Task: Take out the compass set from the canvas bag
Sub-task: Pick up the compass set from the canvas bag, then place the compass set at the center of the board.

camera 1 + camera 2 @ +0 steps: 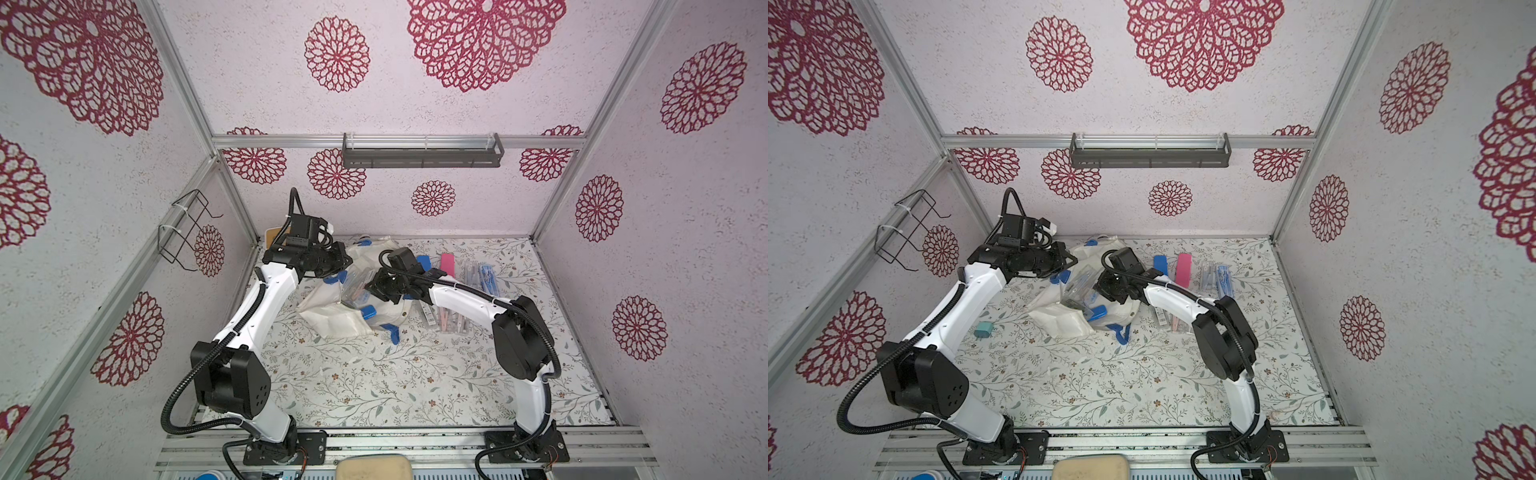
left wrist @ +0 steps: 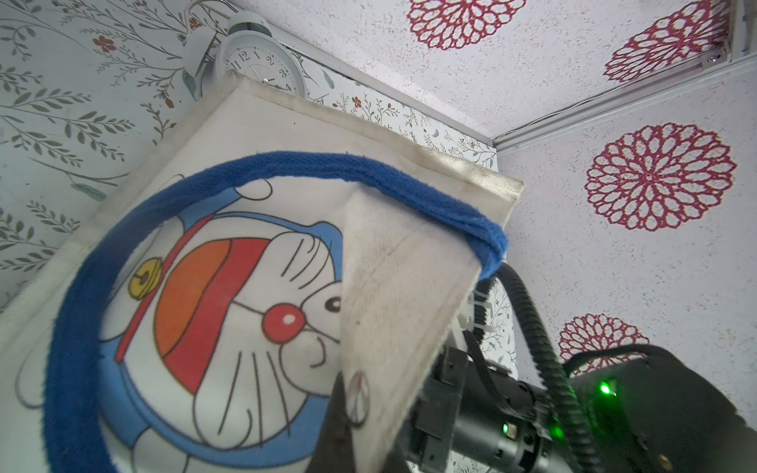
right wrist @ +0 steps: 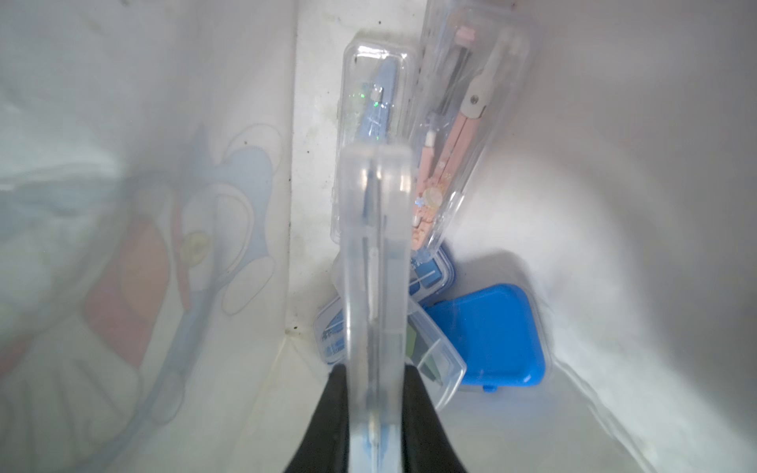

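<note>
The off-white canvas bag (image 1: pixel 328 320) (image 1: pixel 1059 320) lies slumped on the floral table, its blue handle (image 2: pixel 82 286) looped across the cartoon print (image 2: pixel 229 311). My left gripper (image 1: pixel 347 262) (image 2: pixel 364 442) is shut on a flap of the bag's rim, holding it up. Inside the bag, my right gripper (image 1: pixel 368 286) (image 3: pixel 377 430) is shut on a clear compass set case (image 3: pixel 377 245), seen edge-on between the black fingers (image 3: pixel 327 422). Behind it stand two more clear cases, one with a pink compass (image 3: pixel 458 123) and one with a blue compass (image 3: pixel 377 90). A blue box (image 3: pixel 487 336) lies at the bottom.
Right of the bag, a pink case (image 1: pixel 447 264), clear cases (image 1: pixel 486 276) and more sets (image 1: pixel 449 320) lie on the table. A white alarm clock (image 2: pixel 258 61) stands behind the bag. A teal plug (image 1: pixel 983 330) lies left of it. A wire rack (image 1: pixel 187 228) hangs on the left wall.
</note>
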Controlling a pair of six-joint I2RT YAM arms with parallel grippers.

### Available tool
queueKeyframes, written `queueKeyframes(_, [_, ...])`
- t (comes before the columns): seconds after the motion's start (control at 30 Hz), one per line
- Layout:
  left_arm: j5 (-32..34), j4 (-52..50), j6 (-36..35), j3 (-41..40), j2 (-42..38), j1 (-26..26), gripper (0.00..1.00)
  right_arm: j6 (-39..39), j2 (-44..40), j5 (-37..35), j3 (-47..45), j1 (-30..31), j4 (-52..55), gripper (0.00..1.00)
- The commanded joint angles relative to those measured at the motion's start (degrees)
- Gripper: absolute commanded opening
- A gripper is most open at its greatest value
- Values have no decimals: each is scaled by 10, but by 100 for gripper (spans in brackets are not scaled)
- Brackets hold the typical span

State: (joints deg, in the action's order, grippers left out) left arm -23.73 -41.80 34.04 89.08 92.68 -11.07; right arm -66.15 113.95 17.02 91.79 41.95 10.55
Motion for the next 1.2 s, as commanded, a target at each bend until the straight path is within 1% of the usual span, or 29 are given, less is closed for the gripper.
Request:
queueKeyframes(0.0, [1, 21, -1, 13, -11, 7, 0, 50, -54, 17, -12, -11, -10, 11])
queueKeyframes(0.2, [3, 21, -1, 17, -7, 10, 0, 97, -116, 37, -46, -33, -7, 11])
queueKeyframes(0.33, [2, 19, -1, 24, -2, 11, 0, 116, -157, 80, -73, -60, -18, 11])
queueKeyframes(0.53, [4, 16, -2, 34, 4, 12, 0, 160, -240, 152, -124, -123, -19, 12])
queueKeyframes(0.6, [3, 16, -3, 35, 5, 13, 0, 179, -270, 175, -146, -152, -1, 12])
queueKeyframes(0.73, [3, 15, -3, 37, 7, 15, 0, 239, -323, 184, -180, -207, 83, 12])
queueKeyframes(0.83, [2, 16, -4, 39, 7, 16, 0, 328, -337, 142, -168, -258, 227, 14])
queueKeyframes(0.9, [1, 14, -6, 41, 7, 17, 0, 384, -327, 94, -150, -296, 329, 13])
queueKeyframes(0.97, [0, 14, -8, 42, 7, 18, 0, 417, -309, 53, -139, -324, 398, 13])
queueKeyframes(1.07, [-2, 14, -8, 44, 7, 20, 0, 445, -274, -18, -128, -339, 458, 12])
queueKeyframes(1.17, [-5, 14, -9, 46, 6, 21, 0, 448, -244, -85, -129, -340, 477, 13])
